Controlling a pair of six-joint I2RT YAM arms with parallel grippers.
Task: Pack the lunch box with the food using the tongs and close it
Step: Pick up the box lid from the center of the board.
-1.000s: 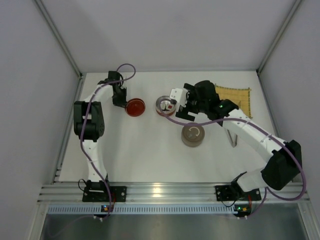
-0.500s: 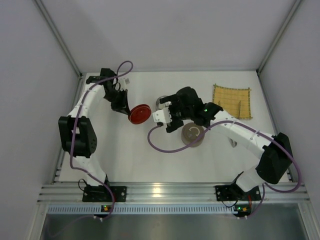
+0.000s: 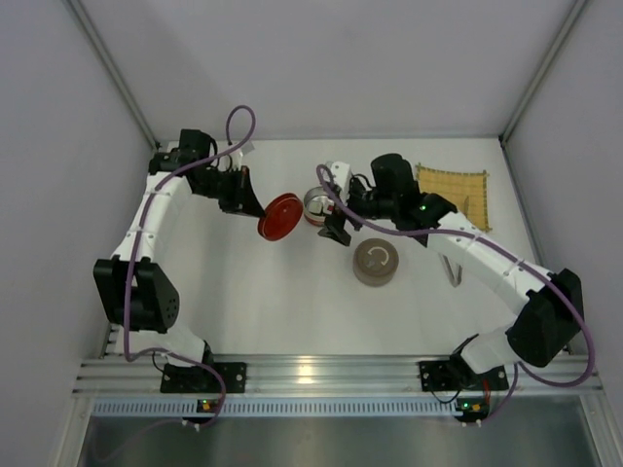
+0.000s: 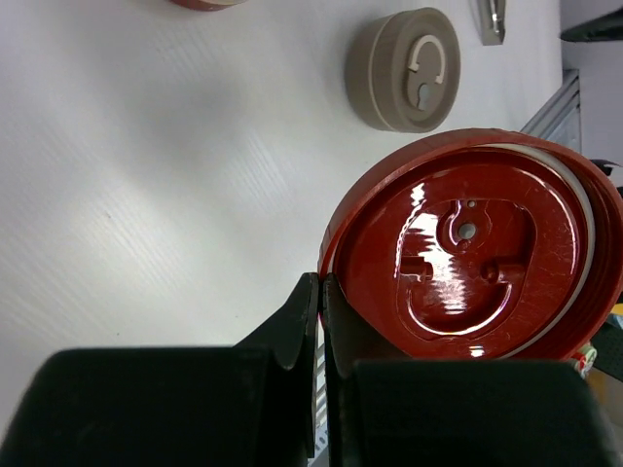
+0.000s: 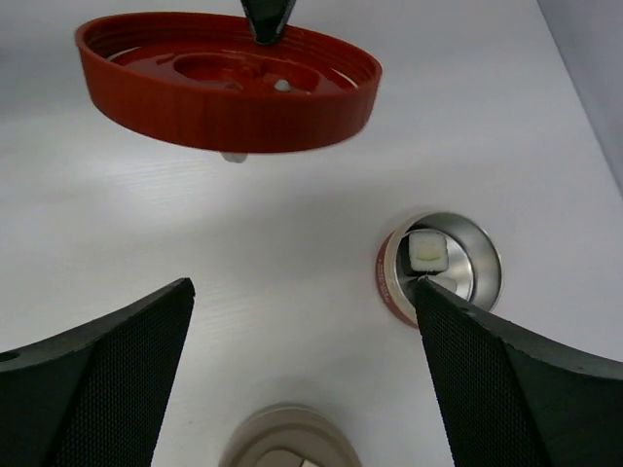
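**Current state**

- The left claw (image 4: 313, 309) is pinched shut on the rim of the red lid (image 3: 283, 215). It holds the lid tilted and clear of the desk (image 3: 273, 302), just beside the tin (image 5: 482, 258).
- The right claw (image 5: 302, 290) stands wide open and holds nothing. Both fingers are well above the tin, not touching it.
- Food (image 5: 426, 250): at least two white pieces and a red one lie inside the open tin.
- The tongs (image 4: 493, 17) lie on the desk beyond the tan pot (image 3: 376, 263), well apart from both claws. The mat (image 3: 451, 185) is at the far right.

**Probable step:** passing the lid to the right claw.

**Hazards**

1. Lid slip. The grip is a thin edge pinch on a wide disc, so the lid may pivot or drop if it meets the tin off-centre.
2. Skewed seating. The lid is tilted. If it is lowered without levelling, one edge will catch the rim and push the tin sideways.
3. Claw collision. The right claw must come close to the left to take the lid, and the two could knock together.
4. Tin displacement. A lid lowered off-centre could nudge or tip the tin and spill the pieces.
5. Early closure. If any food is out of view, sealing now leaves the packing incomplete.
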